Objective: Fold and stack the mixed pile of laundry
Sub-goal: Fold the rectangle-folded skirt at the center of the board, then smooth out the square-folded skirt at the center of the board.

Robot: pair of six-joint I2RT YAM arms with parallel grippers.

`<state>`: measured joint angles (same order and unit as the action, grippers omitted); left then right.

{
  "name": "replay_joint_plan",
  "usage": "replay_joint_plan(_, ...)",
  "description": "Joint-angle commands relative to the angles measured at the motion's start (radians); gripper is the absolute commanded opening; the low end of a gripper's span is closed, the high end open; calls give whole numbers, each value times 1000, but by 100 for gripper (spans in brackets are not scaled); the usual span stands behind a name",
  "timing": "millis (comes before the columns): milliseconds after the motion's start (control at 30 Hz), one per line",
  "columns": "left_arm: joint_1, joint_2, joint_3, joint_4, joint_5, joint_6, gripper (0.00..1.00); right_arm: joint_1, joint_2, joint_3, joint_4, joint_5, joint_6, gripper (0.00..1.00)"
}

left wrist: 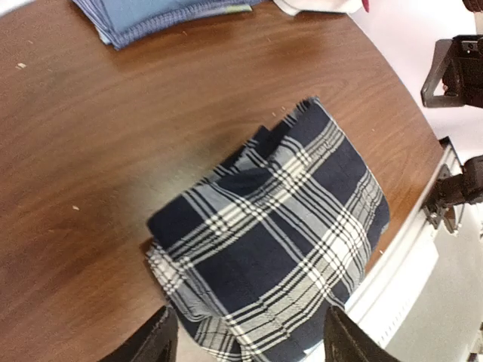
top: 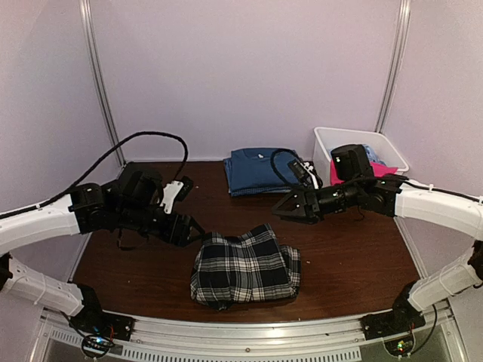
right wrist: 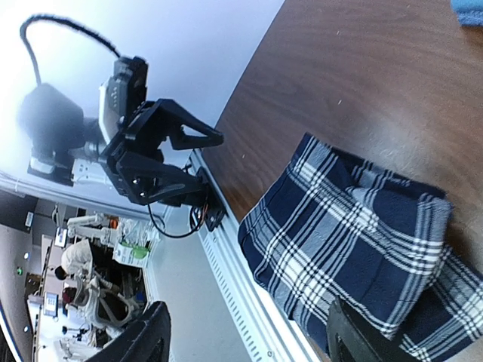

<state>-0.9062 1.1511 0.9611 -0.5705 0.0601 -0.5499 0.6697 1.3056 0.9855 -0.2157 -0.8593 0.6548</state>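
Observation:
A folded black-and-white plaid shirt lies on the table near the front edge. A folded dark blue T-shirt rests at the back centre. Pink and pale blue pieces sit in the bin at the back right. My left gripper hovers open at the plaid shirt's left edge, with nothing between its fingers. Above and right of the shirt my right gripper is open too and holds nothing.
A white plastic bin stands at the back right corner. A metal rail runs along the table's near edge, close to the plaid shirt. Bare brown tabletop lies to the right of the shirt.

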Motion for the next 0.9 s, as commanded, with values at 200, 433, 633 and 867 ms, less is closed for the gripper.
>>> replay_joint_plan(200, -40, 272, -65, 338, 313, -206, 60, 125, 278, 26, 51, -21, 22, 71)
replay_joint_plan(433, -31, 432, -139, 362, 260, -254, 60, 111, 445, -48, -31, 65, -88, 72)
replay_joint_plan(633, 0, 496, -139, 329, 213, -254, 61, 92, 604, -59, -55, 143, -188, 71)
replay_joint_plan(867, 4, 364, -65, 248, 227, -140, 67, 88, 458, 60, -156, 154, -242, 71)
